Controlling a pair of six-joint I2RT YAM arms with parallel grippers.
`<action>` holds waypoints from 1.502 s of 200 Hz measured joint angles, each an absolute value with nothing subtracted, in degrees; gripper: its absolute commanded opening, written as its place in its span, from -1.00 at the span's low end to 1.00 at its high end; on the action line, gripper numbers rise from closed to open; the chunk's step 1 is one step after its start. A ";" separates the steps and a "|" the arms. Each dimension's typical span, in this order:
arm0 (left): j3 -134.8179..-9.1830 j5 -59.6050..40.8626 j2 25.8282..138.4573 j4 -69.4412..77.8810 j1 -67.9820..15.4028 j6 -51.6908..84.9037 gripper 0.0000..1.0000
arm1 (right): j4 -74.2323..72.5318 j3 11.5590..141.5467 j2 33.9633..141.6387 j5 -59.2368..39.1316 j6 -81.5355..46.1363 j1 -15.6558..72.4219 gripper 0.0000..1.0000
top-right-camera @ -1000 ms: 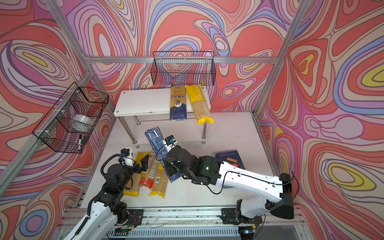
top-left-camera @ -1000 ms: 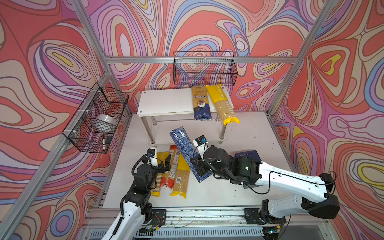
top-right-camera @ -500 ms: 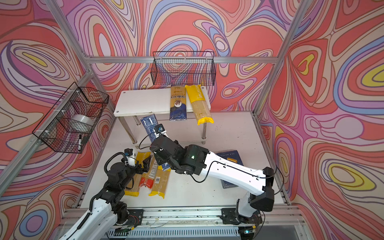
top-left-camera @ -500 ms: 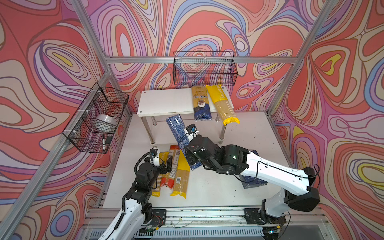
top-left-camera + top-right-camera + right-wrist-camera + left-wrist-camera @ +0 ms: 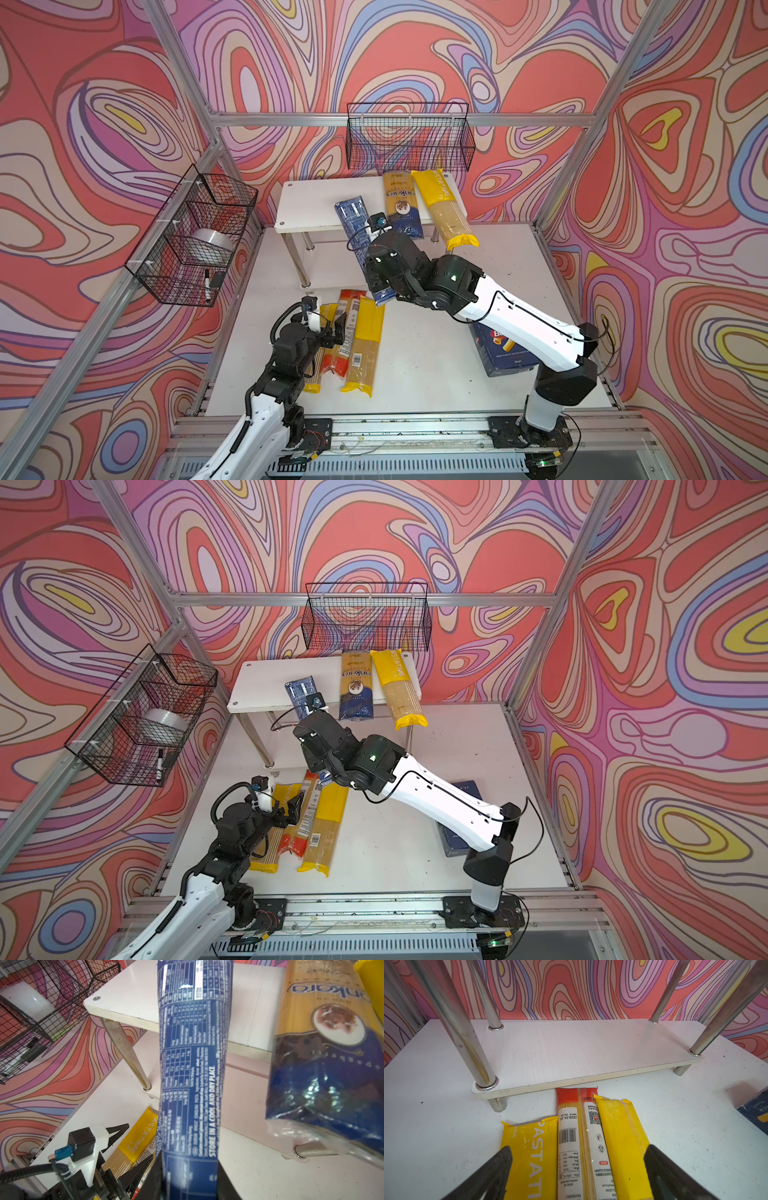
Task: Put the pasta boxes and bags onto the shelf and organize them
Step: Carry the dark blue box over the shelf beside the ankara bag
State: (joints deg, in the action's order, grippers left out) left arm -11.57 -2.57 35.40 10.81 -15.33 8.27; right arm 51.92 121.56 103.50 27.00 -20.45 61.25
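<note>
Your right gripper (image 5: 189,1180) clamps the narrow blue box (image 5: 191,1053) at its near end; the long axis points at the shelf (image 5: 128,995), far end above its top tier

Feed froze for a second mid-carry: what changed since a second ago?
The right gripper, shut on the narrow blue box, swung it from over the three table packets up and back; its far end now hangs over the shelf top beside the ankara bag. The left gripper, open above those packets, the shelved yellow bag and the rigatoni box stayed put.
</note>
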 measured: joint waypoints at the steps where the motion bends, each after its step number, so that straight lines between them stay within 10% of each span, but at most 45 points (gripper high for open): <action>1: -11.57 -2.57 35.40 10.83 -15.33 8.25 1.00 | 51.96 121.80 103.61 26.96 -20.32 61.08 -1.00; 300: -11.57 -2.57 35.40 10.96 -15.33 8.16 1.00 | 39.57 136.86 116.77 23.14 -13.56 50.02 -0.87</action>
State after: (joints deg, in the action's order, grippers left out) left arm -11.57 -2.57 35.40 10.96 -15.33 8.16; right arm 39.57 136.86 116.77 23.14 -13.56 50.02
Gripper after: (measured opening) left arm 0.999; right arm 0.292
